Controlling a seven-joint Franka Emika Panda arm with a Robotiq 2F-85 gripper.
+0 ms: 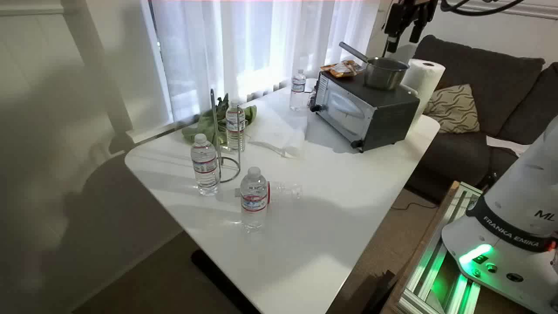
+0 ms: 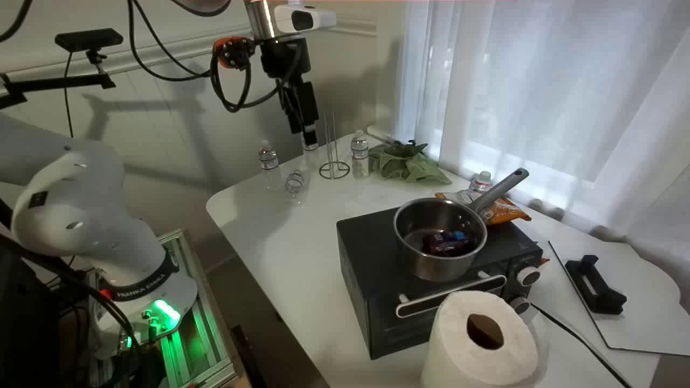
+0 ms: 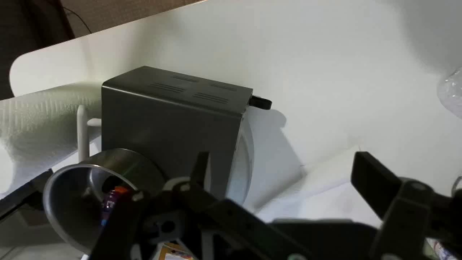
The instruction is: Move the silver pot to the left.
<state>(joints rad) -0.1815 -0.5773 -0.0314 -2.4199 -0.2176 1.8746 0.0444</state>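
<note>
The silver pot (image 1: 383, 77) stands upright on top of the black toaster oven (image 1: 392, 124). In an exterior view the pot (image 2: 437, 268) holds a dark purple and blue packet (image 2: 448, 243). Its long grey handle (image 2: 499, 189) points toward the window curtains. In the wrist view the pot (image 3: 144, 172) is at lower left, partly hidden by a finger. My gripper (image 3: 283, 169) is open, with nothing between its fingers. In both exterior views the gripper (image 1: 404, 38) (image 2: 303, 133) hangs in the air, apart from the pot and higher than it.
An orange snack bag (image 1: 341, 69) lies beside the pot on the oven. A paper towel roll (image 2: 453, 345) stands beside the oven. Several water bottles (image 1: 253, 198), a wire stand (image 2: 334, 172), a green bag (image 2: 407, 164) and a white sheet (image 1: 279, 131) are on the table.
</note>
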